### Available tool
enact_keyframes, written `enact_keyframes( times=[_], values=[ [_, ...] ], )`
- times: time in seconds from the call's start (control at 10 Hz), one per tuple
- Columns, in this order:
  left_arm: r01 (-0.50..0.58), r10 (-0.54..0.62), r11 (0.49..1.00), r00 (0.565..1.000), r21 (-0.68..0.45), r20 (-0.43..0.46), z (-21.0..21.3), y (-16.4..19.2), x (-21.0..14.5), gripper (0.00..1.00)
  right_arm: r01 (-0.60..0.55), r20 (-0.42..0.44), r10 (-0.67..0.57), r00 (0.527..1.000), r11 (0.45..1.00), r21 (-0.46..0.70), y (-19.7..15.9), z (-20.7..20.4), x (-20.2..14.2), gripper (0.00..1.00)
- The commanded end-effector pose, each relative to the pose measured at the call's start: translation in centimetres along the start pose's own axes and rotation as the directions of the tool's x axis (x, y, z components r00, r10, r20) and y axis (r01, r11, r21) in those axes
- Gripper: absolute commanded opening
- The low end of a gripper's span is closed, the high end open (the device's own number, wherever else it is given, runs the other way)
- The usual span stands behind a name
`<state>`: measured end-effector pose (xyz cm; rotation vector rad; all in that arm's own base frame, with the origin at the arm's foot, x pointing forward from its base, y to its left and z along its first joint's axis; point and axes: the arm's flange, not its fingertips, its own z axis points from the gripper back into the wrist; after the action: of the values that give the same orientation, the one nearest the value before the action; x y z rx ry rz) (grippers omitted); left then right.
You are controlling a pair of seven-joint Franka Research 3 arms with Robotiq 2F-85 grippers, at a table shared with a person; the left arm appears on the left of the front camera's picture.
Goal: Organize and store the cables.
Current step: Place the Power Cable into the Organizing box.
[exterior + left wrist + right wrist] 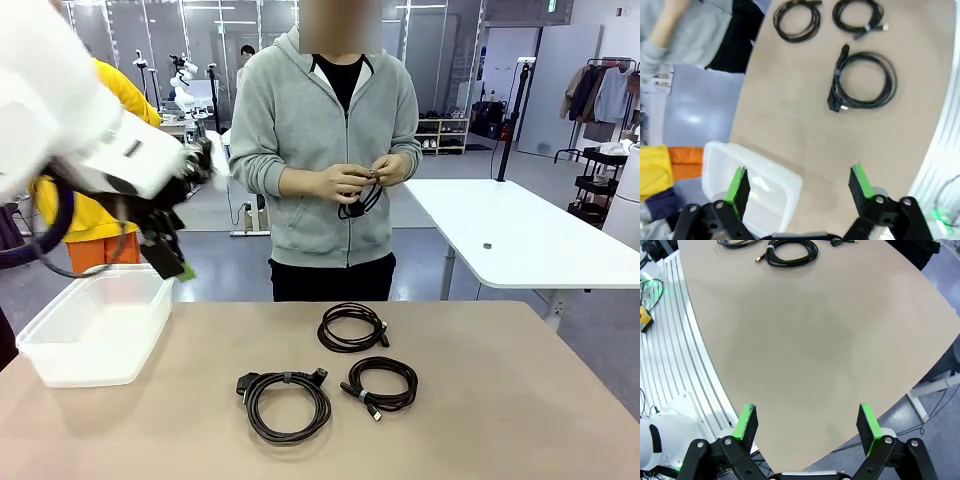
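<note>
Three coiled black cables lie on the tan table: one toward the far edge (pixel 352 327) (pixel 797 20), a small one at the middle right (pixel 380 385) (pixel 860 17) (pixel 790 252), and a thicker one nearest me (pixel 286 400) (pixel 862 82). The person standing at the far side holds another cable (pixel 360 200) in both hands at waist height. My left gripper (pixel 170 255) (pixel 799 184) hangs open and empty above the clear bin (pixel 100 325) (pixel 760 187). My right gripper (pixel 807 421) is open and empty, high over the bare table near its edge.
The clear plastic bin sits at the table's left end with nothing inside. A white table (pixel 520 230) stands behind at the right. The tan table's edge (pixel 715 375) curves below my right gripper, with a ribbed white base beyond it.
</note>
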<state>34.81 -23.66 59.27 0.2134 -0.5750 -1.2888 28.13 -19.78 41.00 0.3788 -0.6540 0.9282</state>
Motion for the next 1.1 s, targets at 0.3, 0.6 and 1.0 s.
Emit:
enact_keyframes(
  times=[0.3, 0.6, 1.0],
  values=[
    [0.061, -0.063, 0.998, 0.994, -0.019, -0.086, -5.6, -2.9, 3.4, 1.00, 0.019, -0.001, -0.019, 1.000, 1.000, -0.009, 0.0, 0.1, 0.3, 1.00],
    [0.086, -0.089, 0.996, 0.992, -0.031, -0.092, -5.4, -3.7, 3.3, 1.00, 0.019, -0.001, -0.019, 1.000, 1.000, -0.009, 0.0, 0.1, 0.3, 1.00],
    [0.104, -0.126, 0.984, 0.980, -0.147, -0.152, -9.1, -4.1, 5.3, 1.00, 0.019, -0.001, -0.019, 1.000, 1.000, -0.009, 0.0, 0.1, 0.3, 1.00]
  ],
)
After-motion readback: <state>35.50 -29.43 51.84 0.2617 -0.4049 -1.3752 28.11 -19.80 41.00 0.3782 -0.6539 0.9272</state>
